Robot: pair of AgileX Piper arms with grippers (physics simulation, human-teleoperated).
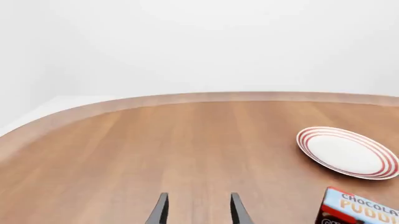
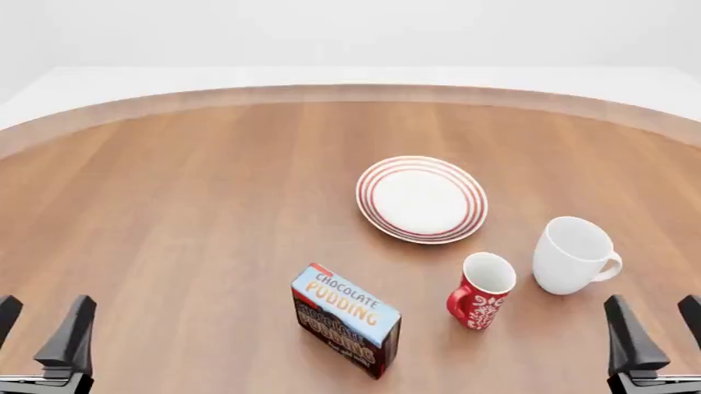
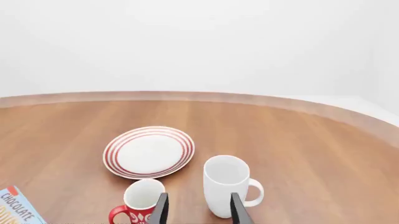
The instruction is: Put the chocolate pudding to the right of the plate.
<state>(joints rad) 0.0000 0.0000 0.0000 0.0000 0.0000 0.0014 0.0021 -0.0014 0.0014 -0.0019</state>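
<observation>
While both tools (image 2: 38,332) (image 2: 655,328) gape empty, chocolate pudding (image 2: 345,318) untouched, near plate (image 2: 422,199)

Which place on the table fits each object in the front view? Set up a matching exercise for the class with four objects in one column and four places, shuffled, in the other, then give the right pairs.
Objects
1. chocolate pudding
2. plate
3. red mug
4. white mug

Places (front view)
A. farthest from the arms, near the middle of the table
B. farthest to the right, beside the patterned mug
C. nearest the arms, left of both mugs
D. between the carton and the plain mug

Pairs: 1-C, 2-A, 3-D, 4-B
</observation>
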